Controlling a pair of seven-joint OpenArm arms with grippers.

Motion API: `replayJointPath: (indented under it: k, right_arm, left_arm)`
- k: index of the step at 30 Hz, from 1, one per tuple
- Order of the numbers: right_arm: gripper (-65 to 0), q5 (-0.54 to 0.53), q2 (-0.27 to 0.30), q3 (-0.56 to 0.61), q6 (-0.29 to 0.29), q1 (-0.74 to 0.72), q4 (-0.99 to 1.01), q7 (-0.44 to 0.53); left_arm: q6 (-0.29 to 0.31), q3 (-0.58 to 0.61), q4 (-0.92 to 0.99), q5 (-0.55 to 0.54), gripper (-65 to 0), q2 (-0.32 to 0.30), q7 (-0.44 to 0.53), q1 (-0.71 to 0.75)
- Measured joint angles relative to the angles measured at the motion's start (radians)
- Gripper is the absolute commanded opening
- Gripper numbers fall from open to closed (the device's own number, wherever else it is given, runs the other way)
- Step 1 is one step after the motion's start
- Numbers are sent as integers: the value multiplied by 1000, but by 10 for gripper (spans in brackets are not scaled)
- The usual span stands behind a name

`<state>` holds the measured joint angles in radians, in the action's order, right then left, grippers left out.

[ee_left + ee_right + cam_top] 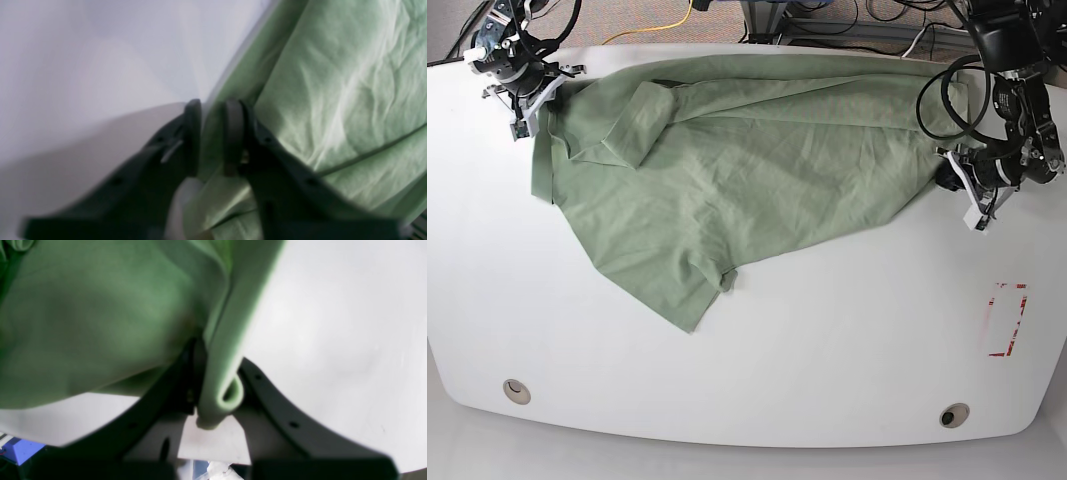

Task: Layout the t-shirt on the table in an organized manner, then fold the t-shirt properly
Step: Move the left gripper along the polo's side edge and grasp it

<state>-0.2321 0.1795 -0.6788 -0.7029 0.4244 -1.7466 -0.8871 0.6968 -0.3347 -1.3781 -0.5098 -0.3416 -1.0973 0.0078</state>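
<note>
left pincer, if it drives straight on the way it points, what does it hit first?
The t-shirt: the left pincer is already shut on its edge. Past that fold, likely the table; depth is unclear.

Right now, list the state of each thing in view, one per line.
shirt: spread out but wrinkled and skewed, not folded, one edge in each gripper.
left gripper: shut on the shirt edge.
right gripper: shut on a rolled shirt hem.
table: shirt lying across its far half.
</note>
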Motion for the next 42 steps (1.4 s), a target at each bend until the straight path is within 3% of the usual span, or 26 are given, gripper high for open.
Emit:
replayJointPath:
  k: [20,29,42]
  right_arm:
    - [-637,8,-21,0,7,-25,0,-21]
    - [-637,7,-21,0,6,-24,0,-22]
    - [-637,3,-22,-1,7,-24,0,-22]
  left_arm:
    - [0,23,-59,29,-650,-26,-60,3]
    - [0,41,-65,24,-650,-65,-54,-99]
    - [0,172,5,22,-646,-109,-50,-201]
